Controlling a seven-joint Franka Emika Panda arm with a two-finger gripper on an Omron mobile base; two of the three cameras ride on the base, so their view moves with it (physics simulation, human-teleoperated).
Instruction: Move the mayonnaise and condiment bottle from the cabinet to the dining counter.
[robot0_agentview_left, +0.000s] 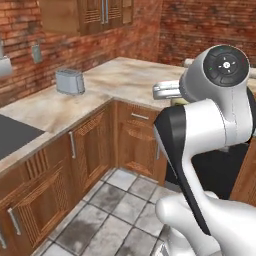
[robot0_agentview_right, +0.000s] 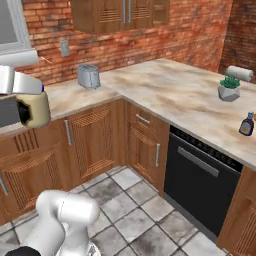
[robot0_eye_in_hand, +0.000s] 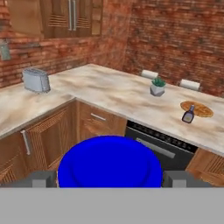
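The mayonnaise (robot0_eye_in_hand: 110, 161) sits between the two dark fingertips (robot0_eye_in_hand: 43, 178) of the gripper (robot0_eye_in_hand: 110, 179), its round blue lid facing the hand camera; the jaws stand wide, one on either side of the jar, so the gripper has hold of it. In the right base view the cream body of the jar (robot0_agentview_right: 36, 109) shows at the left edge, carried in the air above the floor and in front of the lower cupboards (not resting on any surface).

The condiment bottle (robot0_eye_in_hand: 188, 115) stands upright on the beige marble desk (robot0_eye_in_hand: 109, 92), just beside a flat round pizza; whether they touch I cannot tell. The same bottle (robot0_agentview_right: 246, 124) shows near the right edge of the right base view. Further along the desk is a small potted plant (robot0_eye_in_hand: 157, 86), and behind it the white backrest of a stool. A grey toaster (robot0_eye_in_hand: 36, 80) stands on the desk's other leg, near the brick wall. The cabinet (robot0_eye_in_hand: 61, 17) hangs above it, doors closed.
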